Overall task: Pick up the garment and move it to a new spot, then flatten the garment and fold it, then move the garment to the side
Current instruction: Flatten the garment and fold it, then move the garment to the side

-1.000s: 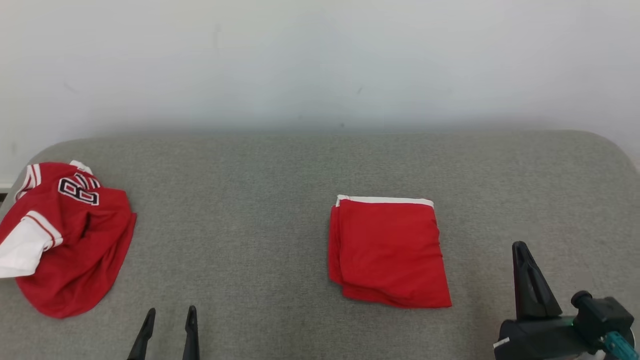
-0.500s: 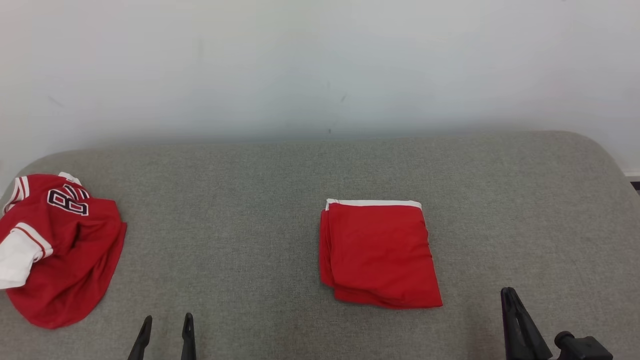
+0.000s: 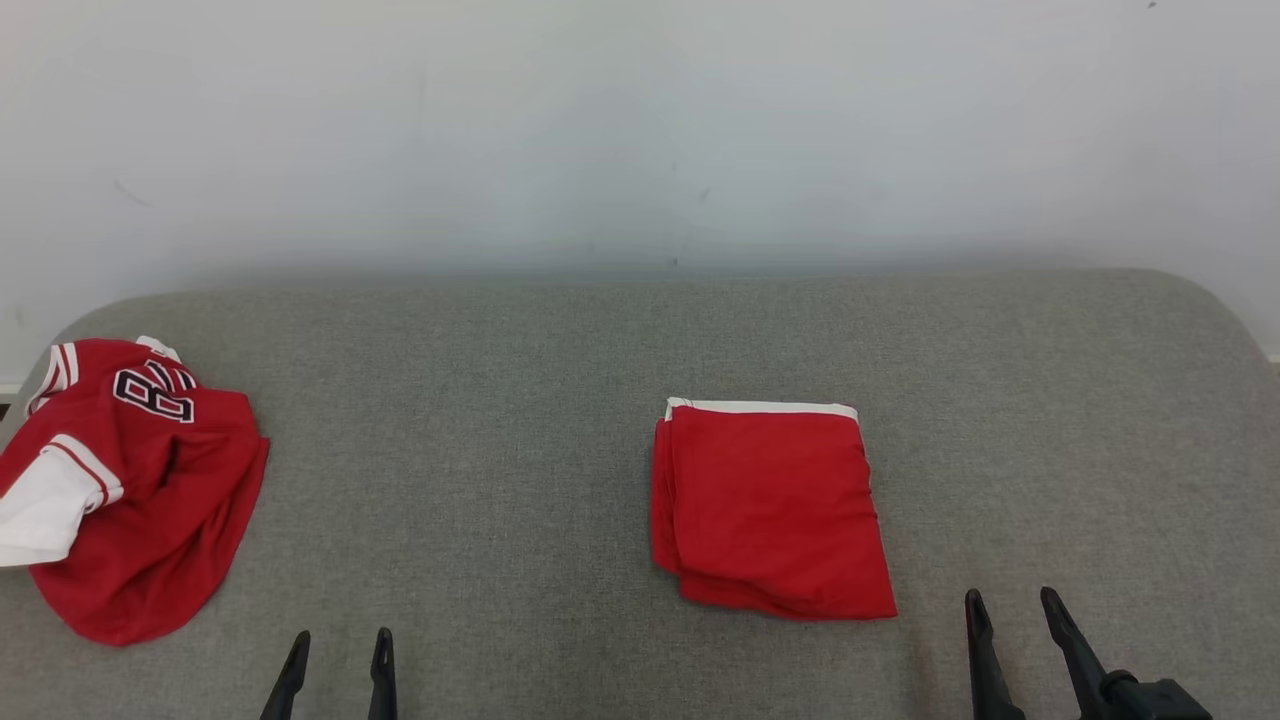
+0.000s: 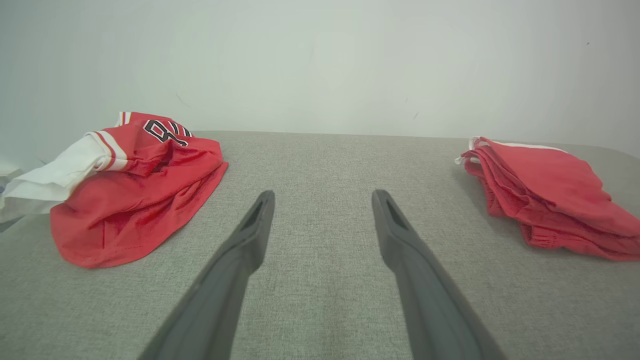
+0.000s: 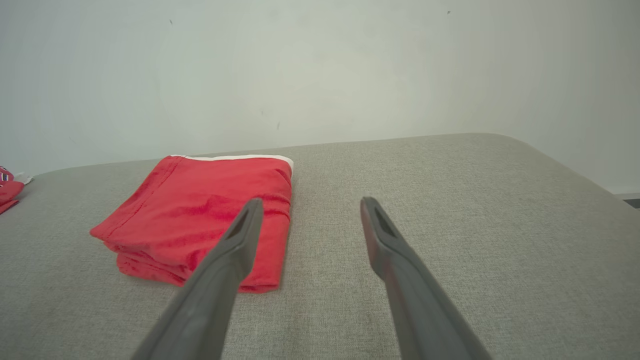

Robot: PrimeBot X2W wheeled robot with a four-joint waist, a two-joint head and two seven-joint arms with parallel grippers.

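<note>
A folded red garment [image 3: 775, 505] with a white edge lies flat on the grey cushion [image 3: 500, 420], right of centre. It also lies ahead and left of the fingers in the right wrist view [image 5: 200, 220] and at the right edge in the left wrist view [image 4: 545, 192]. My right gripper [image 3: 1010, 594] is open and empty at the lower right, just right of the garment's near corner and apart from it; its fingers [image 5: 235, 240] spread wide. My left gripper [image 3: 343, 634] is open and empty at the lower left, fingers [image 4: 250, 235] over bare cushion.
A crumpled red jersey [image 3: 130, 480] with white sleeves and a black number lies at the cushion's far left edge [image 4: 130, 190]. A pale wall [image 3: 640, 130] runs behind the cushion. The cushion's rounded right corner [image 3: 1210, 300] is near the right gripper's side.
The right gripper has drawn back toward the lower edge, turned slightly and opened from shut. The head view shifted slightly. The left gripper and both garments have stayed put.
</note>
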